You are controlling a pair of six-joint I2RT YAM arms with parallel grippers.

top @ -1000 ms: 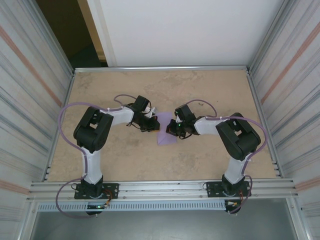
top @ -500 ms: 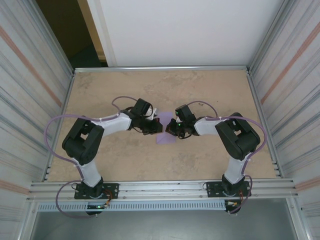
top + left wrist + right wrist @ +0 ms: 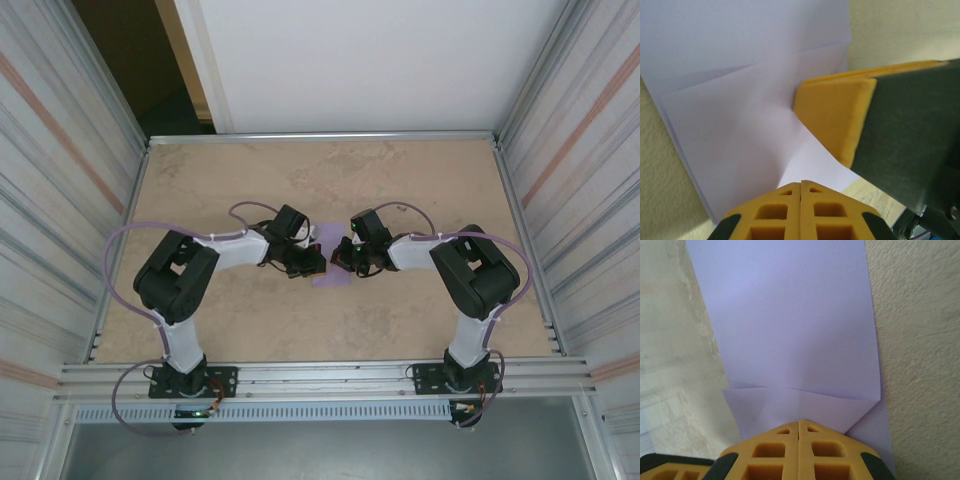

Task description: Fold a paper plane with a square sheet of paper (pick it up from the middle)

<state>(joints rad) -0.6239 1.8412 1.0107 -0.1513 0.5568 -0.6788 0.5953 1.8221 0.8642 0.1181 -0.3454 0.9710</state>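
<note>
Left gripper [image 3: 800, 186], fingers closed and holding nothing, is pressing on the square sheet of paper [image 3: 790, 330] lying mid-way across the table [image 3: 420, 190]. Right gripper [image 3: 798, 422], likewise closed and empty, is pinning its right side. Risk: uneven pressure dragging the sheet and skewing the crease.

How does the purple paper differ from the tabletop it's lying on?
The paper is smooth lavender; the table is rough, speckled beige. The paper carries fold creases and a folded flap; the table has none. The paper covers a small patch of the far wider table. Both look matte.
</note>
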